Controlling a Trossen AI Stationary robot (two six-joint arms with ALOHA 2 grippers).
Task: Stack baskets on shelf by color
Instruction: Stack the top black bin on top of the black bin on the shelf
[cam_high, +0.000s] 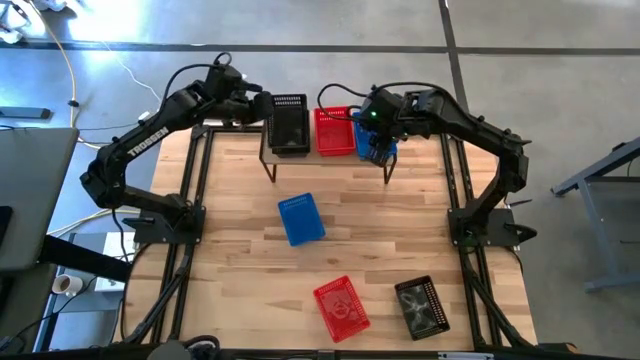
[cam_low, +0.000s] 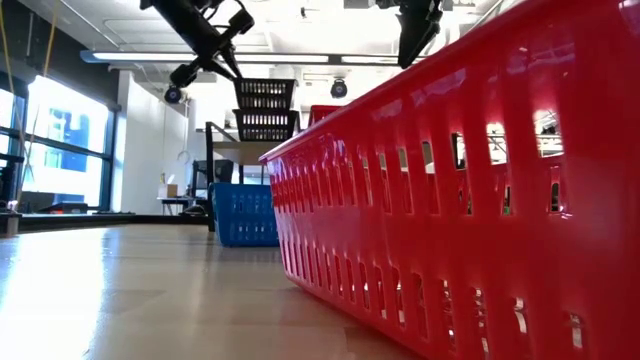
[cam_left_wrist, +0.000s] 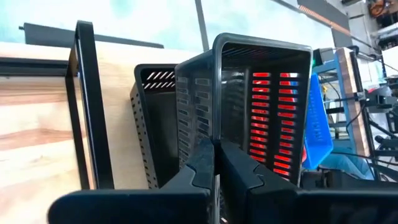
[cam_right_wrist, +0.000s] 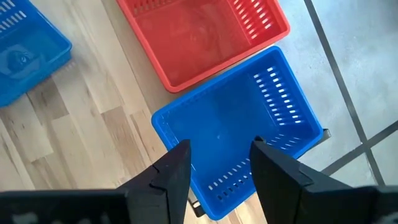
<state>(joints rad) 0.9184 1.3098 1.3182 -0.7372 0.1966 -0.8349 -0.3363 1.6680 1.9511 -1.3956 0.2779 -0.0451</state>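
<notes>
From above, the left pincer (cam_high: 262, 108) is closed on the black basket (cam_high: 289, 124) on the shelf (cam_high: 268, 148). The right pincer (cam_high: 377, 140) hangs open over the blue basket (cam_high: 377, 150). Its wrist view shows that basket (cam_right_wrist: 236, 124) touching a red basket (cam_right_wrist: 199, 37).

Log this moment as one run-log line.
left gripper: jaws shut on black basket over shelf | right gripper: jaws open above blue basket
</notes>
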